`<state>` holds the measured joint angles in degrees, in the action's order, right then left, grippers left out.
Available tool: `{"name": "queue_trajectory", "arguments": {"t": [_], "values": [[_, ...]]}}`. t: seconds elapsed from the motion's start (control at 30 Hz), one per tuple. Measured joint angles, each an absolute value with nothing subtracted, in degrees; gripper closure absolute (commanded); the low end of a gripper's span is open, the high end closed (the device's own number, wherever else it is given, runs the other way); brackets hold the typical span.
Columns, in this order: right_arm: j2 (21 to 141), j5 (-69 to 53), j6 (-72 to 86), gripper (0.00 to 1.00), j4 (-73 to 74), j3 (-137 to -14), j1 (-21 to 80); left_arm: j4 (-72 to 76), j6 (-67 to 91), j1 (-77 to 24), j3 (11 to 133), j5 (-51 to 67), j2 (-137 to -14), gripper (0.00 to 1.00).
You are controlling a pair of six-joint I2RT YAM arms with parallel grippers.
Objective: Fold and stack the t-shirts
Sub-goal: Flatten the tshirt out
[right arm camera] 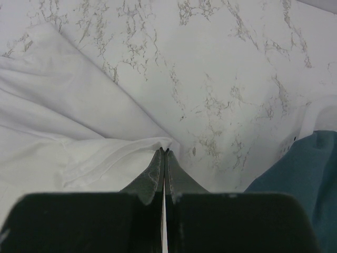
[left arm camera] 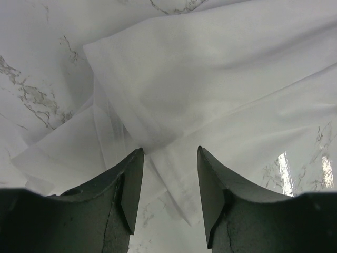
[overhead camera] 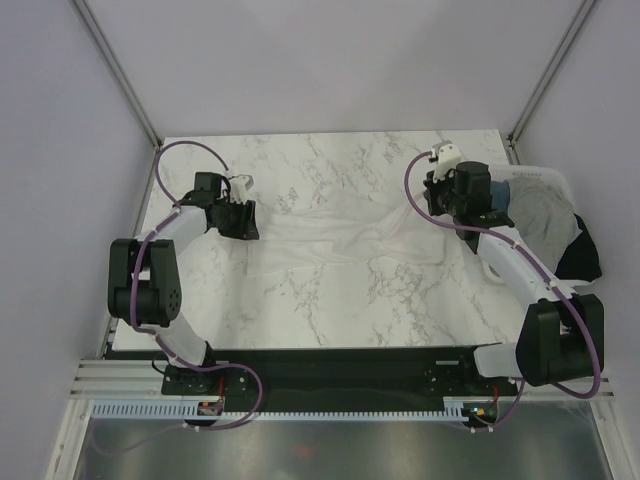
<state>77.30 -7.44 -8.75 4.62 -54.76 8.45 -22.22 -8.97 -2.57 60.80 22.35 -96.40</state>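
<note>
White t-shirt (overhead camera: 340, 235): lies spread and wrinkled across mid marble table (overhead camera: 330, 160), betw. both grippers. Left gripper (left arm camera: 168, 153): jaws approx. half open, low over shirt's rumpled left edge, one finger each side of a fold; no grip seen. Right gripper (right arm camera: 164, 152): jaws fully closed, tips at shirt's right corner, thin cloth edge pinched betw. them. Teal t-shirt (overhead camera: 497, 195), grey t-shirt (overhead camera: 540, 215), black t-shirt (overhead camera: 582, 255): heaped at table's right edge, just beside right gripper.
</note>
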Motion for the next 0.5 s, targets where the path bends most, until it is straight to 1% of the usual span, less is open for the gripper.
{"name": "queue_trajectory", "arguments": {"t": [0.23,0.5], "values": [[77.28,-7.40,-8.80,1.00,4.21,-54.39,8.45,-22.28,-8.97,-2.33,60.80,21.15,-99.04,0.48],[77.28,-7.07,-8.80,1.00,4.08,-53.87,8.45,-22.57,-8.97,-2.26,60.80,21.06,-99.20,0.51]]}}
